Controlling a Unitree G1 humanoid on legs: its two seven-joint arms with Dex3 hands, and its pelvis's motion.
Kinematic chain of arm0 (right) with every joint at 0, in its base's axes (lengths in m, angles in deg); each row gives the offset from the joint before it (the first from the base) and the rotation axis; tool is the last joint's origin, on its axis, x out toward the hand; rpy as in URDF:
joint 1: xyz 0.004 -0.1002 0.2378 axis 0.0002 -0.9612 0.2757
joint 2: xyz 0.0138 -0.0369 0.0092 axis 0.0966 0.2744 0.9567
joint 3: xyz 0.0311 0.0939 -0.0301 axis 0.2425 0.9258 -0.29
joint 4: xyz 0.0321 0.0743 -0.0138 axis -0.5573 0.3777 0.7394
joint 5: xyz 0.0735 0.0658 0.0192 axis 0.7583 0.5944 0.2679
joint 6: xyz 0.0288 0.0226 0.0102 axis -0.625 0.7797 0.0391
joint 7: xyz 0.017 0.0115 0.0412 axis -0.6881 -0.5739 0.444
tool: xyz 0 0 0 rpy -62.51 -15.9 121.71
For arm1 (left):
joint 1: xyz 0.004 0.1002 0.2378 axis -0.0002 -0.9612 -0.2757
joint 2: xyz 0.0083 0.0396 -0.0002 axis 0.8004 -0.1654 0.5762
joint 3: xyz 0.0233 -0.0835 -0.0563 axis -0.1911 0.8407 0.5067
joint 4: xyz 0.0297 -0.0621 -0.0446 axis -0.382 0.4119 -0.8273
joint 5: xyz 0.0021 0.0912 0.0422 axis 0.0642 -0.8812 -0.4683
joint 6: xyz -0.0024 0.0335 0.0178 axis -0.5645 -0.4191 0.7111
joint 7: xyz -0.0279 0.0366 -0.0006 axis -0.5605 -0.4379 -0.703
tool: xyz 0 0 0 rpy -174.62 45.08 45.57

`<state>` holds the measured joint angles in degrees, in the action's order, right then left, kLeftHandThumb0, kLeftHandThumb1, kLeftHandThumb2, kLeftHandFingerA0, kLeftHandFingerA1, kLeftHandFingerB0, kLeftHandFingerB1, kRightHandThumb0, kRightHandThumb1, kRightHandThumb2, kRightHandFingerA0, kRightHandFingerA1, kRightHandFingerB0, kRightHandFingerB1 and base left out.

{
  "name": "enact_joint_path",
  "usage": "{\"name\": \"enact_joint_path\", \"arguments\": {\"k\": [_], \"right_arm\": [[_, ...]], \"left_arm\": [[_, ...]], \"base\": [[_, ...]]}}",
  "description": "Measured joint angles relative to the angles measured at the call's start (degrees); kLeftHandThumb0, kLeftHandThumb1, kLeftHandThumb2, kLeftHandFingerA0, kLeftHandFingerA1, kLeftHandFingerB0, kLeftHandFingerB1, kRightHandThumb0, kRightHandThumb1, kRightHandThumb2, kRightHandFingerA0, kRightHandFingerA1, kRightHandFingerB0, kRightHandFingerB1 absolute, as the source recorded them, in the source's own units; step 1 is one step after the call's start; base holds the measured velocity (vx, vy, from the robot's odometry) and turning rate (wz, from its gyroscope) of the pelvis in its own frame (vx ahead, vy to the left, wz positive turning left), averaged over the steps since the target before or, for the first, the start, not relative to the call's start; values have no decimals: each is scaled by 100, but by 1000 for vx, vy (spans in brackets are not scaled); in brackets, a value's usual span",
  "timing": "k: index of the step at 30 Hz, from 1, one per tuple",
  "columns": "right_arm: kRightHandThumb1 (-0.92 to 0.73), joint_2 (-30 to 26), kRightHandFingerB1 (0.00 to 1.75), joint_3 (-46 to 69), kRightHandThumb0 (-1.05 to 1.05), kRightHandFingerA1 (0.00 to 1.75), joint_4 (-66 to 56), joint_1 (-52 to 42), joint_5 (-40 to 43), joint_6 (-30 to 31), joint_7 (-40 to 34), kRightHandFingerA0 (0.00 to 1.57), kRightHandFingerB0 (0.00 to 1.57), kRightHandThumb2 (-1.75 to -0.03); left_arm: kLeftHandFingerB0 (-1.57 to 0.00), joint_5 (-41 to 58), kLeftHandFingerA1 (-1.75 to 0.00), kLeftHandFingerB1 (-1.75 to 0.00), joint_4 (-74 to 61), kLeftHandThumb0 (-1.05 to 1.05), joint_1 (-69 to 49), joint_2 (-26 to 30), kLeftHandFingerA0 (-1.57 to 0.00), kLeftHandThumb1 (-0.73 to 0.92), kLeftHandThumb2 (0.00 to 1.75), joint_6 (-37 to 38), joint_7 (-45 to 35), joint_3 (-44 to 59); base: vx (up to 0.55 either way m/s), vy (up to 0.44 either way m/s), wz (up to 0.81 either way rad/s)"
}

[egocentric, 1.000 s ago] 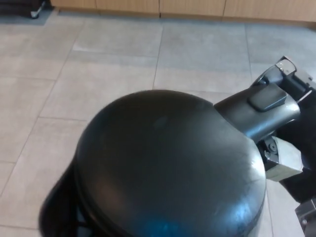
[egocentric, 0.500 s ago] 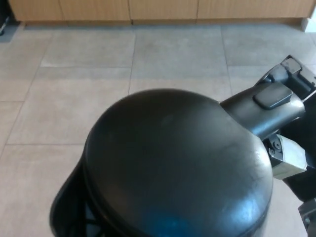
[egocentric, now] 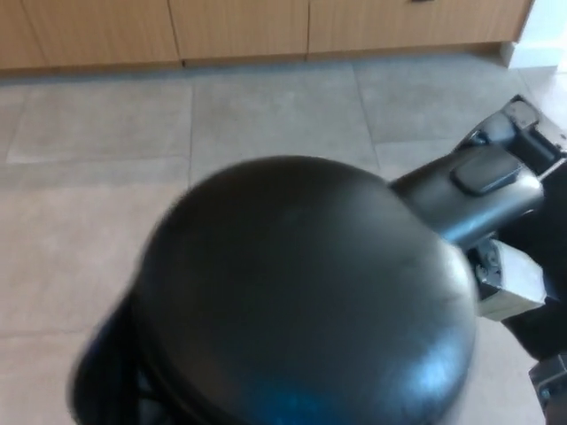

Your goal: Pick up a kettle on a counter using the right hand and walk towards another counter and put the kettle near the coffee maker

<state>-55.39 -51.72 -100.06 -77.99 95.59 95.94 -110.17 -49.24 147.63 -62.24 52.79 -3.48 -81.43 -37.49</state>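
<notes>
the kettle (egocentric: 301, 301) fills most of the head view, its domed black lid seen from above, the spout lip at the lower left and the handle running out to the upper right. it is well clear of any counter, hanging over the tiled floor (egocentric: 106, 212). the right hand (egocentric: 518, 221) is at the handle end, with grey and black parts showing above and below the handle, so it is closed around the handle and carrying the kettle, though the fingers themselves are mostly hidden behind it. the left hand does not show.

against the pictures from a second ago, the kettle sits in nearly the same place in the view and at the same tilt, so the hold looks steady. what has changed is the background: the whole floor pattern has slid, the tile joints have shifted sideways, and the wooden cabinet fronts (egocentric: 239, 27) along the top edge now take up more of the picture, with a pale corner showing at the far right. that is the camera moving, not the things, and it suggests the robot is walking and turning toward that run of cabinets.

for the task, the pick-up looks done and the carry is under way. no coffee maker and no counter top is visible yet, so the placing step is not yet close.
</notes>
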Motion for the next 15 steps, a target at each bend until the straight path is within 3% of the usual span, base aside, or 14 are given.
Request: {"name": "enact_joint_path", "arguments": {"k": [3, 4, 10, 11, 13, 15], "right_arm": [[-51, 35, 155, -11, -26, 175, -2, 3, -13, 0, 0, 96, 73, -124], [-52, 36, 153, -21, -26, 175, -3, 2, -16, 1, 4, 97, 75, -125], [-47, 45, 156, -116, -25, 175, -16, -11, -23, 0, 34, 97, 75, -129], [-49, 46, 156, -122, -25, 175, -16, -11, -23, 0, 38, 97, 75, -128], [-49, 12, 157, -114, -25, 175, -3, -35, -50, 2, 48, 98, 75, -129], [-48, 15, 158, -112, -25, 175, 0, -41, -67, -3, 41, 98, 75, -129]], "left_arm": [[-103, -1, -124, -105, 19, -14, 0, 17, -109, 38, 128, -5, 6, 0], [-102, 1, -128, -109, 31, -14, -4, 19, -108, 38, 134, -5, 4, 3], [-102, 7, -124, -108, 59, -14, -136, 26, -110, 42, 127, -5, 0, 11], [-102, 7, -121, -106, 60, -16, -146, 26, -111, 42, 127, -4, 0, 11], [-103, 20, -118, -104, 88, -16, -82, 2, -112, 44, 125, 1, -22, 25], [-104, 25, -120, -104, 142, -15, -51, 0, -112, 38, 134, 2, -49, 36]], "base": [[371, 69, 0], [393, 21, 10], [437, -87, 11], [603, -162, -154], [424, -29, 57], [414, -8, -4]]}}
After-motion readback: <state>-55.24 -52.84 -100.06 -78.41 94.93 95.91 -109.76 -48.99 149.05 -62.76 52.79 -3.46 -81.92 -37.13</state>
